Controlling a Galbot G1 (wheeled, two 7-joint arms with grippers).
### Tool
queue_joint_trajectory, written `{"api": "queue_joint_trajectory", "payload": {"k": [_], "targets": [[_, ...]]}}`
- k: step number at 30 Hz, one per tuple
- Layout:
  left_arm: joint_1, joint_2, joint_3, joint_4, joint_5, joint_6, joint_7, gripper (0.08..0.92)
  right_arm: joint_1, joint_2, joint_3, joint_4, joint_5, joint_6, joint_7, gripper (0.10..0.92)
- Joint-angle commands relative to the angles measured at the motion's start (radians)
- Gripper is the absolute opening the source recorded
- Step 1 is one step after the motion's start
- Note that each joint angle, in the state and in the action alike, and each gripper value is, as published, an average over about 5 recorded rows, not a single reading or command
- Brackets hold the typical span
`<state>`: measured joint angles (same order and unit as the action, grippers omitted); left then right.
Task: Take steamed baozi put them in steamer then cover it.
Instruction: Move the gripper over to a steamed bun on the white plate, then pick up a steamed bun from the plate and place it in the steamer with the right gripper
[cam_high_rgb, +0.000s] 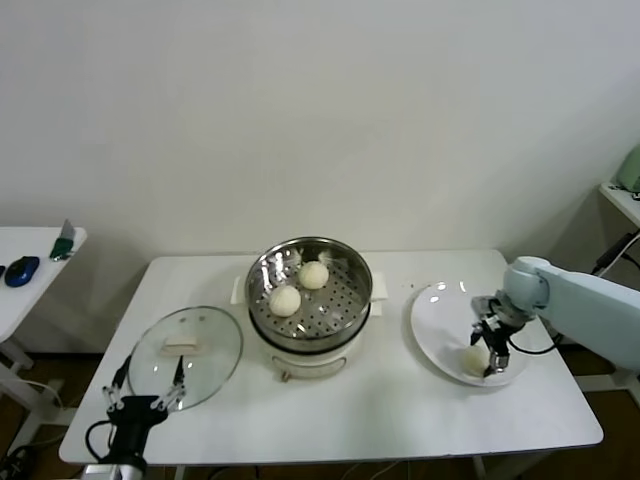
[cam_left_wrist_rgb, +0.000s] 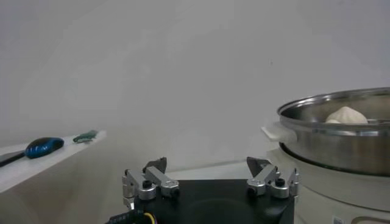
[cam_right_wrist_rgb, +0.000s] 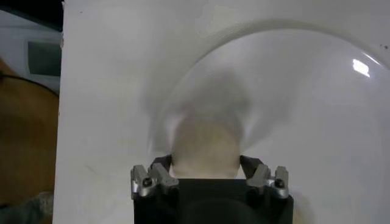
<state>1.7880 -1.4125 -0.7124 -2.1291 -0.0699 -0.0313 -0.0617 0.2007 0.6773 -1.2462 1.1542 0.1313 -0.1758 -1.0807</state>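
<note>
Right claw (cam_high_rgb: 490, 352) is down over the white plate (cam_high_rgb: 432, 330), and its two fingers stand on either side of a bun (cam_high_rgb: 473, 360). In the right wrist view this bun (cam_right_wrist_rgb: 204, 149) fills the gap between the fingers (cam_right_wrist_rgb: 149, 179), so you seem to have it grasped, or almost; I cannot tell if the pads already press on it.

Going from the largest thing: the table (cam_high_rgb: 380, 420) carries everything. To the left of your working claw, across a bare strip of table, stands the steamer (cam_high_rgb: 310, 300), open, with two buns (cam_high_rgb: 286, 300) already on its tray with holes. Well beyond it, on the far left, the glass lid (cam_high_rgb: 185, 355) lies flat on the table, its white handle up. The left claw (cam_high_rgb: 145, 390) waits just at the near edge of the lid with its fingers spread wide and nothing between them.

For this step, I advise you to squeeze only until the bun stops slipping, because the dough looks soft and will dent. Lift straight up until it is free of the plate's rim before you swing left. Aim for the free part of the tray, on the near side, so that you do not push the two buns there.
</note>
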Motion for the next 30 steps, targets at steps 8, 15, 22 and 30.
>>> {"api": "queue_joint_trajectory", "payload": {"k": [8,15,22,30], "targets": [[0.001,-0.004,0.002,0.000,0.004,0.000,-0.001,0.823,0.215,0.038,-0.106,0.017,-0.002,0.137,-0.017,0.719],[-0.007,-0.015,0.012,0.004,0.011,0.000,-0.003,0.823,0.590,0.193,-0.271,0.102,-0.037,0.414,-0.056,0.721],[-0.009,-0.021,0.012,-0.002,0.012,0.008,-0.003,0.823,0.729,0.345,-0.272,0.132,-0.060,0.607,-0.064,0.730],[-0.014,-0.020,0.014,0.010,0.014,0.008,-0.004,0.823,0.688,0.506,-0.215,0.225,-0.137,0.692,-0.059,0.738]]}}
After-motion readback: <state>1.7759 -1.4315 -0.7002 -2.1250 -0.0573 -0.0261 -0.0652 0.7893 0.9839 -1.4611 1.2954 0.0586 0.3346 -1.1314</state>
